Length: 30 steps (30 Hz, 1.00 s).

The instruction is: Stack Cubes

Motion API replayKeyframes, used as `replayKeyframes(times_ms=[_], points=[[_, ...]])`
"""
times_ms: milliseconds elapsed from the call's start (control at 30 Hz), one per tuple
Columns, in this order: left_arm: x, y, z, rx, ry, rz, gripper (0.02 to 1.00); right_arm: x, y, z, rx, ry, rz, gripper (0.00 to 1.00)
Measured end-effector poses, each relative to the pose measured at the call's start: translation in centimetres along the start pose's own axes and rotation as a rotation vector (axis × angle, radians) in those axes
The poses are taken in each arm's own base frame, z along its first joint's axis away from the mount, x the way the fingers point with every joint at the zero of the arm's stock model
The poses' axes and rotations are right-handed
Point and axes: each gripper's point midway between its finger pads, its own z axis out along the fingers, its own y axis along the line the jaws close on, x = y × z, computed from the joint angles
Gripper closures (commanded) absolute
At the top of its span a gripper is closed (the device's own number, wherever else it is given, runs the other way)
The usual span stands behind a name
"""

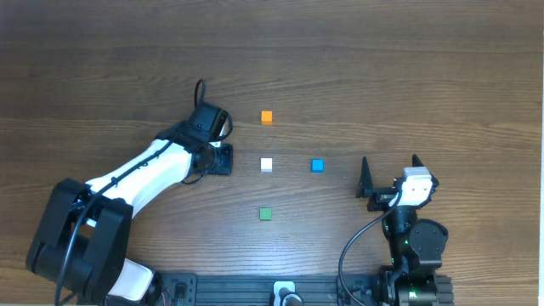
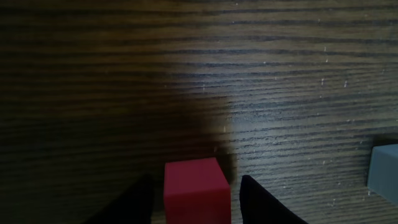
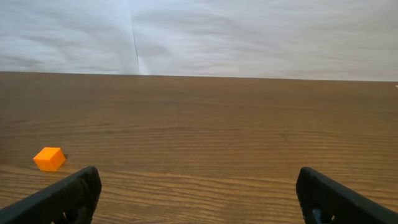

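Note:
A red cube [image 2: 196, 190] sits on the wooden table between the two fingers of my left gripper [image 2: 198, 205], which is lowered over it and open, with a narrow gap on each side. In the top view the left gripper [image 1: 219, 160] covers that cube. A white cube [image 1: 267, 164] lies just to its right, also seen as a pale cube [image 2: 385, 174]. The orange cube [image 1: 267, 116], blue cube [image 1: 317, 165] and green cube [image 1: 265, 214] lie apart. My right gripper [image 1: 389, 174] stands open and empty at the right, with the orange cube [image 3: 49, 158] far off.
The wooden table [image 1: 408, 68] stretches bare at the back and right. A white wall [image 3: 249, 37] rises beyond the table's far edge. The cubes lie well apart from each other in the middle.

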Motion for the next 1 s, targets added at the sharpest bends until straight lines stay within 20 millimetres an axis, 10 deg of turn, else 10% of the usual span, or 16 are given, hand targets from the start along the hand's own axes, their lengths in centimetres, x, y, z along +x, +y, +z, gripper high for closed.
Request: replayKeyframes(times_ms=[1000], points=[[0.75, 0.11, -0.44, -0.017, 0.044, -0.057, 0.978, 0.0, 0.0, 0.0, 0.0, 0.0, 0.0, 0.007]])
